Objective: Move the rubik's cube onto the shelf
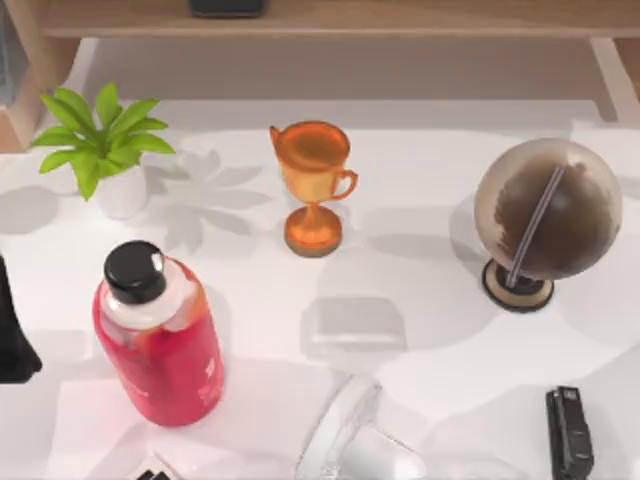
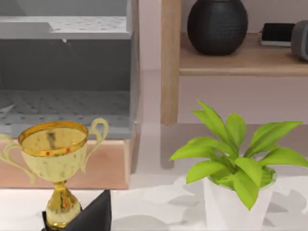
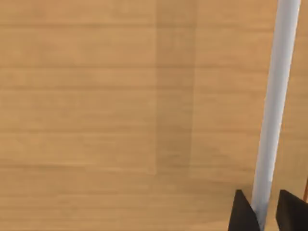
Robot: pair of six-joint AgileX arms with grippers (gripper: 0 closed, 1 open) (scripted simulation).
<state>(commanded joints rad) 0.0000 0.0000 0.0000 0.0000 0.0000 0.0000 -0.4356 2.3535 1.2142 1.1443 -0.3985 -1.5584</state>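
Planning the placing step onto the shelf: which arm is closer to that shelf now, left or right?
Left, probably. The right pincer hangs over light-brown wooden planks, seemingly the floor. The left arm sits at the table's left edge, with the trophy cup and potted plant in front of it.

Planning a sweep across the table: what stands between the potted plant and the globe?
In the top view, the orange trophy cup stands between the potted plant and the globe; the tabletop around it is bare.
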